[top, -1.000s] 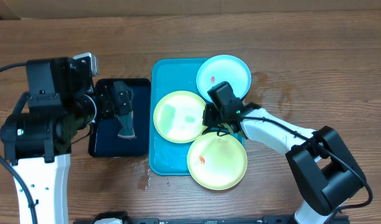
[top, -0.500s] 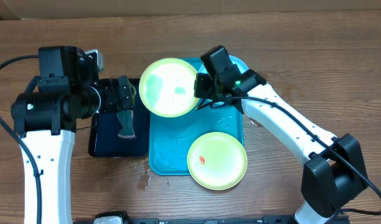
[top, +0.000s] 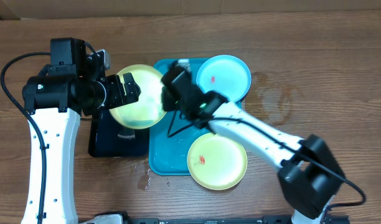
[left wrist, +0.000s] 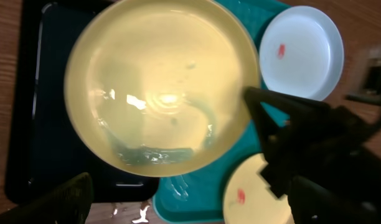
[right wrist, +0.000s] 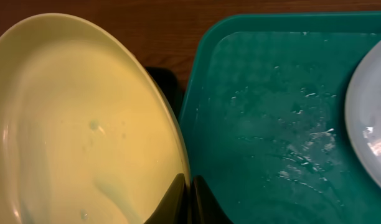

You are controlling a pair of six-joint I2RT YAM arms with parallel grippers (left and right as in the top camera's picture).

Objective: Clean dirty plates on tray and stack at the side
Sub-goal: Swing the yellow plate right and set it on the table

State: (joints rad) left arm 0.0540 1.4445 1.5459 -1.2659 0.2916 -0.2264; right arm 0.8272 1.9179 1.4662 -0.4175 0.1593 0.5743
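My right gripper (top: 167,99) (right wrist: 187,186) is shut on the rim of a yellow-green plate (top: 137,102) (left wrist: 159,87) (right wrist: 72,124) and holds it lifted and tilted over the black tray (top: 109,140), left of the cyan-blue tray (top: 172,149) (right wrist: 265,124). The plate's face looks wet, with no red smear showing. My left gripper (top: 125,89) (left wrist: 197,205) is open and empty, right at the plate's left side. A light cyan plate (top: 225,76) (left wrist: 301,53) with a red smear lies at the tray's far right. A second yellow-green plate (top: 217,160) (left wrist: 253,193) with a red smear lies at its near right.
The black tray (left wrist: 35,124) stands against the cyan-blue tray's left side; a pale grey object (top: 125,134) lies on it under the lifted plate. Water drops (top: 144,180) lie on the wooden table by the tray's near left corner. The tray floor is wet.
My right gripper has lifted the yellow-green plate off the cyan-blue tray and carried it left, over the black tray. My left gripper has come down towards the plate.
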